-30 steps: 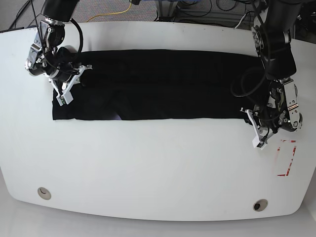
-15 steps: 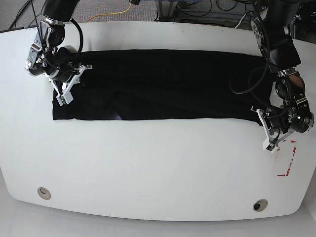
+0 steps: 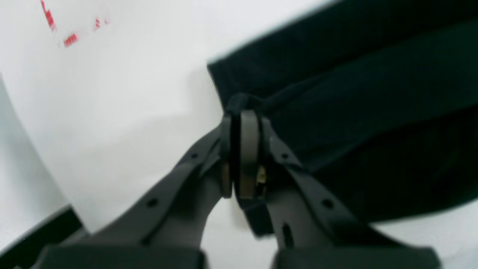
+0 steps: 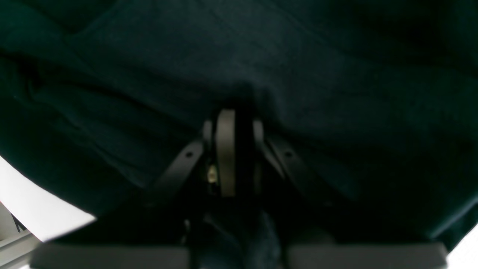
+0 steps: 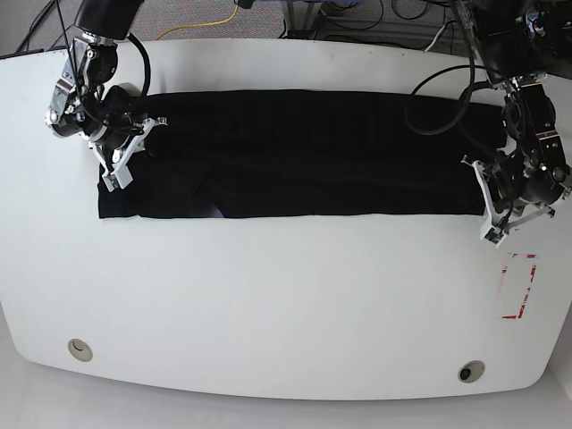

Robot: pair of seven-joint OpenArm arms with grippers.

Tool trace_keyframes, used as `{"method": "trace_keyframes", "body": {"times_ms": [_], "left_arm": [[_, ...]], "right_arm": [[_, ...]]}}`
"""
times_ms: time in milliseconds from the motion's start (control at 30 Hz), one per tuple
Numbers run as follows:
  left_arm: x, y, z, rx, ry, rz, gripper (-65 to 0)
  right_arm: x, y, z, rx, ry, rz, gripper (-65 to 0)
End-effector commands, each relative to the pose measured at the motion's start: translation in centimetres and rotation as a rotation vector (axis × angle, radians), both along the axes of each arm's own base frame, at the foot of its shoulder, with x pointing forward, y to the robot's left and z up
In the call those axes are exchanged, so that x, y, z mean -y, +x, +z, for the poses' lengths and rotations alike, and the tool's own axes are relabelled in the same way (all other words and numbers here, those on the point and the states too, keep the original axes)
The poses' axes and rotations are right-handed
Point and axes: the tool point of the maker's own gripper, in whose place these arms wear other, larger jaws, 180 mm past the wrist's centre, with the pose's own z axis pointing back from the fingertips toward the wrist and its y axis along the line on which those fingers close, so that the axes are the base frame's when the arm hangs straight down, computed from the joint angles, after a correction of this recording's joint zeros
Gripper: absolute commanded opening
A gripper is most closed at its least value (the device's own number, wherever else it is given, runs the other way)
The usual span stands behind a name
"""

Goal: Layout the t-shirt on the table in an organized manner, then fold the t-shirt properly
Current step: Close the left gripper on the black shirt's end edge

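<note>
The black t-shirt (image 5: 295, 152) lies as a long flat band across the far half of the white table (image 5: 268, 304). At its right end, my left gripper (image 5: 492, 234) is shut on the end edge, between the corners. In the left wrist view the left gripper (image 3: 239, 112) pinches a small bunch of the t-shirt (image 3: 373, 93) over bare table (image 3: 130, 74). My right gripper (image 5: 114, 176) is at the band's left end. In the right wrist view the right gripper (image 4: 231, 112) is shut on the t-shirt (image 4: 298, 56), which fills the view. A small purple patch shows at the band's near edge, toward the left.
A red tape rectangle (image 5: 518, 286) marks the table just in front of the left gripper, and a piece of the red tape (image 3: 69, 39) shows in the left wrist view. Two grommet holes (image 5: 80, 349) (image 5: 471, 371) sit near the front edge. Cables (image 5: 206, 22) lie beyond the far edge.
My left arm has moved right and toward the far side with the shirt's end edge, drawing the band's right end out longer. The right arm has stayed put.
</note>
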Motion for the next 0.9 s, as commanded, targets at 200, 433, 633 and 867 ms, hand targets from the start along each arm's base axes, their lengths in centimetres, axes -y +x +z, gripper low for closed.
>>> {"method": "trace_keyframes", "body": {"times_ms": [200,433,633,867], "left_arm": [[-1.7,-1.6,-0.2,-0.030,0.057,0.006,-65.0],[-2.7,-1.7,0.1,-0.019,0.057,0.039,-49.6],[-5.1,-1.8,1.3,-0.001,0.092,0.083,-34.2],[-7.7,-1.6,3.4,0.020,0.164,0.091,-30.8]], "right_arm": [[0.5,0.7,0.9,0.032,-0.012,-0.001,-58.8],[0.5,0.7,0.8,0.031,-0.012,-0.001,-58.8],[0.5,0.7,0.9,0.032,-0.012,-0.001,-58.8],[0.5,0.8,0.9,0.034,-0.012,-0.001,-58.8]]}}
